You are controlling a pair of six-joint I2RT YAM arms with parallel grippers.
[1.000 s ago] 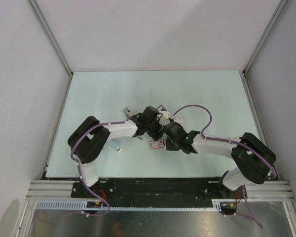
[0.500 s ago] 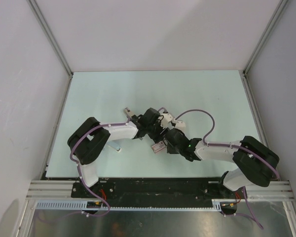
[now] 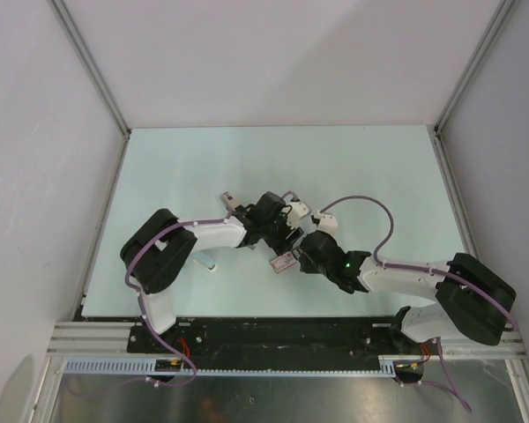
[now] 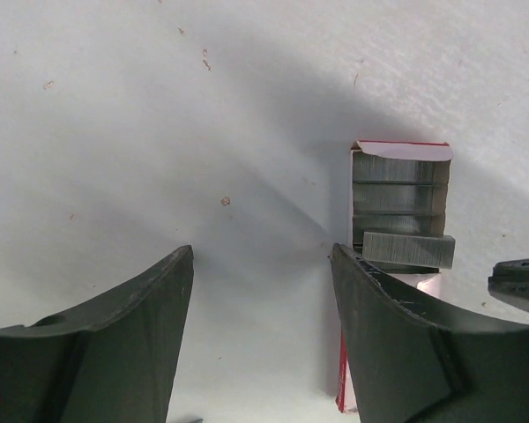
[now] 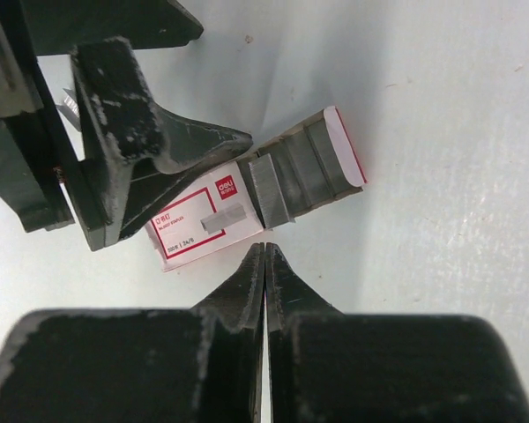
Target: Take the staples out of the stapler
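Left gripper [image 4: 261, 256]: hanging wide open over the table [image 4: 115, 132], gripping nothing.
Staples [image 4: 399, 185]: lying as grey strips in the slid-open red-and-white box [image 5: 207, 225], one strip sitting crosswise on top.
Right gripper [image 5: 264, 256]: pressing fully closed, empty, pointing at the box's side.

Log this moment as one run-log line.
left gripper: open, empty | right gripper: shut, empty, tips beside staple box | staple box: tray out, strips inside

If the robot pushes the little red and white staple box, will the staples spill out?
Probably some. The small red-and-white cardboard staple box lies flat, tray slid open, so it would likely slide rather than tip. The loose grey metal staple strip lying crosswise on top would probably slip off.
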